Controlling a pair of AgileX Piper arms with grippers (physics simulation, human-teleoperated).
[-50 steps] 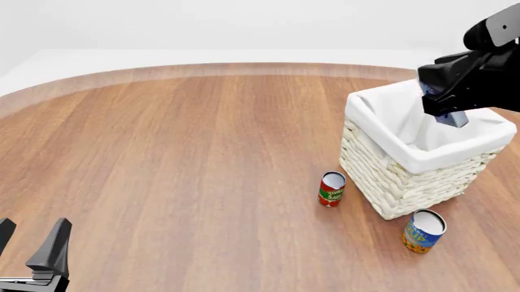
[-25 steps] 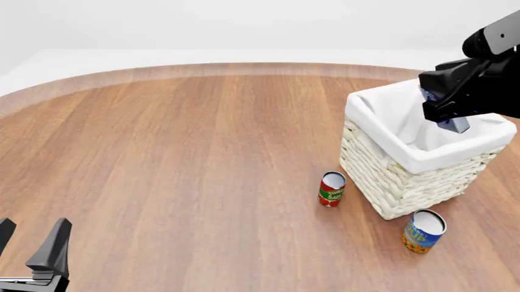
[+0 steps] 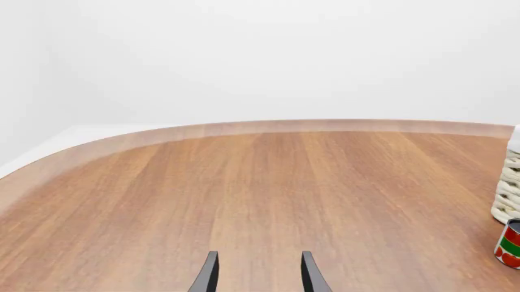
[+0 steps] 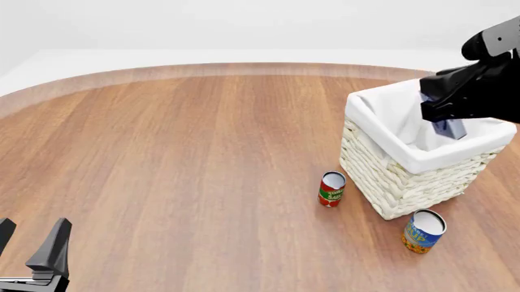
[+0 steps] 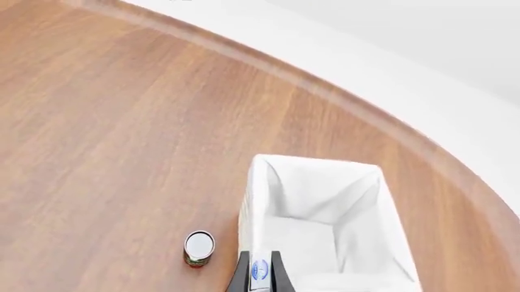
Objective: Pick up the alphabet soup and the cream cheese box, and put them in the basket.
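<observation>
The right gripper (image 4: pixel 449 121) hangs over the basket (image 4: pixel 390 188) at the right of the front frame, pinching the box (image 4: pixel 449 128) between its fingers; in the right wrist view the box (image 5: pixel 259 272) shows as a white and blue sliver clamped at the lower edge, with the white-lined mouth of the basket (image 5: pixel 258 201) open beyond it. The box appears to hang with its long axis roughly up and down, lower end dipping toward the lining; its exact tilt is hard to read.

The risks, as I judge them: released now, the box could catch the folded rim and tip out, since it sits toward the left-hand side of the opening rather than the centre; lowering further could press the fingers into the cloth.

The soup (image 4: pixel 423 231) lies on the table at lower right, just beside the basket's near corner, not yet picked; the red can (image 4: pixel 330 189) stands near the basket's left.

The left gripper (image 4: pixel 33 255) idles at lower left, fingers (image 3: pixel 208 277) spread, empty.
</observation>
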